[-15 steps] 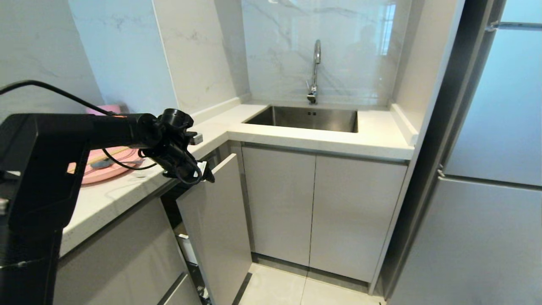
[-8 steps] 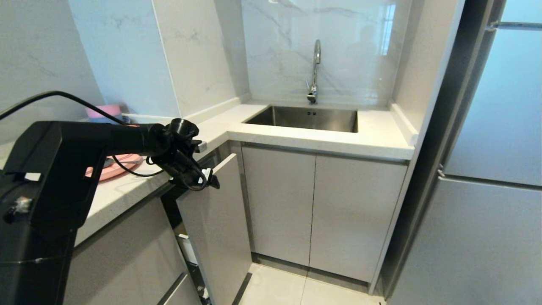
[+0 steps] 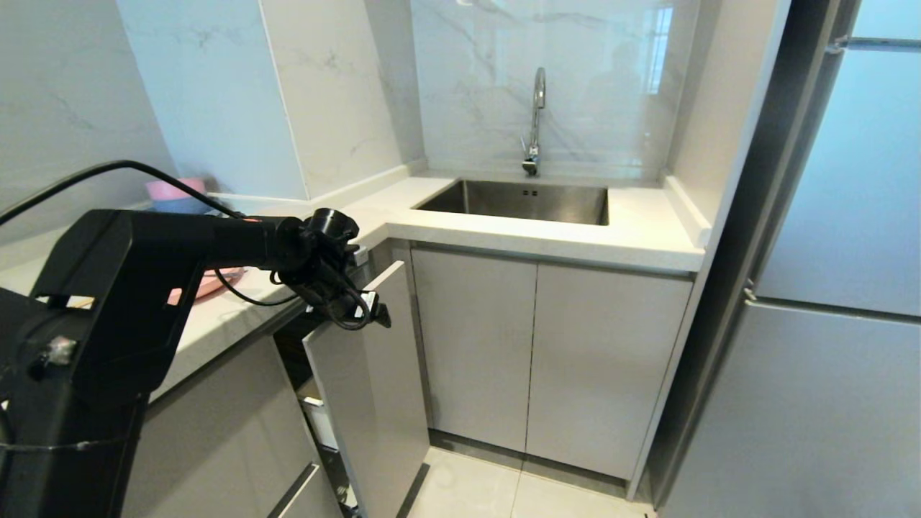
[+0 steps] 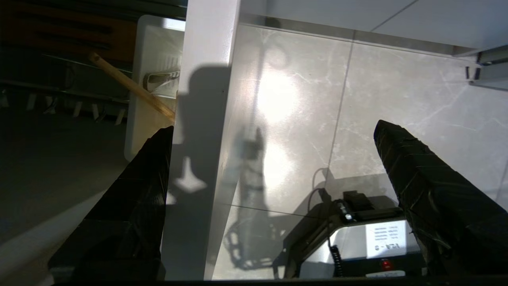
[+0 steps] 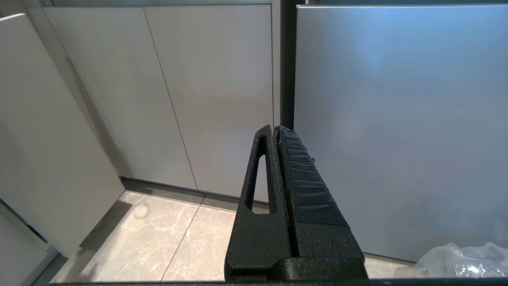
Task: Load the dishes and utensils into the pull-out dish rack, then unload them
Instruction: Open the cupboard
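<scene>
Left gripper (image 4: 274,131) points down, fingers (image 4: 428,178) spread wide, straddling top edge of pale cabinet front (image 4: 206,79); one finger on rack side, other over floor. Nothing held. Behind panel, dim interior: white utensil cup (image 4: 152,39) holds light-wooden chopstick (image 4: 131,85), tilted, plus metal handle of utensil (image 4: 158,77). Wire of pull-out dish rack (image 4: 59,93) faintly seen in shadow. Glossy grey floor tiles (image 4: 357,99) on open side, with arm's shadow and robot base (image 4: 357,234) below.

Left tool (image 4: 274,159) spread wide on outstretched arm; right tool (image 5: 276,133) pressed closed.
</scene>
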### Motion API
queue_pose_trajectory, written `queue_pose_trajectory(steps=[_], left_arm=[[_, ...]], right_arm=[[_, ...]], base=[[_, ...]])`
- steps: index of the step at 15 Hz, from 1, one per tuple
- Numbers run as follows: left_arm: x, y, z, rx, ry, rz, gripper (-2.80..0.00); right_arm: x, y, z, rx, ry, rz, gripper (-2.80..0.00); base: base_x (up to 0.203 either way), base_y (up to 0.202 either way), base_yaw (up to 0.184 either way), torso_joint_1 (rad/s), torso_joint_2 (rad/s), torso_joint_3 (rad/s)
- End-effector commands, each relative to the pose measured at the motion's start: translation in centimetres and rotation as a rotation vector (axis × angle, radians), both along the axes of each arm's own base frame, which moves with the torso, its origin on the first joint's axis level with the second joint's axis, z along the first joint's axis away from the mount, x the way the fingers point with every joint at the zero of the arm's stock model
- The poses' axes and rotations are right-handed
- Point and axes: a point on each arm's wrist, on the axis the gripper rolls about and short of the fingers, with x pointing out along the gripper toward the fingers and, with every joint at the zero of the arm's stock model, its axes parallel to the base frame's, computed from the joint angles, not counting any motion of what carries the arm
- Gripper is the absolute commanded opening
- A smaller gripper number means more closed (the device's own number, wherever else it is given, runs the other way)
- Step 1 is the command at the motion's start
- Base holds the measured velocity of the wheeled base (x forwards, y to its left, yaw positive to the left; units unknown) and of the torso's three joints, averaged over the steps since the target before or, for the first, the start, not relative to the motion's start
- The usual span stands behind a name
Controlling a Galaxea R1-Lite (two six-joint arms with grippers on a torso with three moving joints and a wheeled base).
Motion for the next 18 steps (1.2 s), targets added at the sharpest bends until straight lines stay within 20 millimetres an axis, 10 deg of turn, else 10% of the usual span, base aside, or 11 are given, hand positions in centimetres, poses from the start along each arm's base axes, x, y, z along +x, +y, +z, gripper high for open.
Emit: queue_pose_trajectory(steps=[1,18], left_arm=[[-0.2,-0.7,0.1,-0.006,0.003,-0.01,0.0],[-3.6,-9.2,0.1,-0.083,0.045,-0.097,0.0]], right_arm=[[0.0,0.0,0.0,0.001,0.001,0.0,-2.8],[0.0,0.0,0.0,0.001,0.001,0.0,-2.8]], base=[[0.0,0.0,0.0,0.0,0.0,0.0],[0.0,0.0,0.0,0.0,0.0,0.0]])
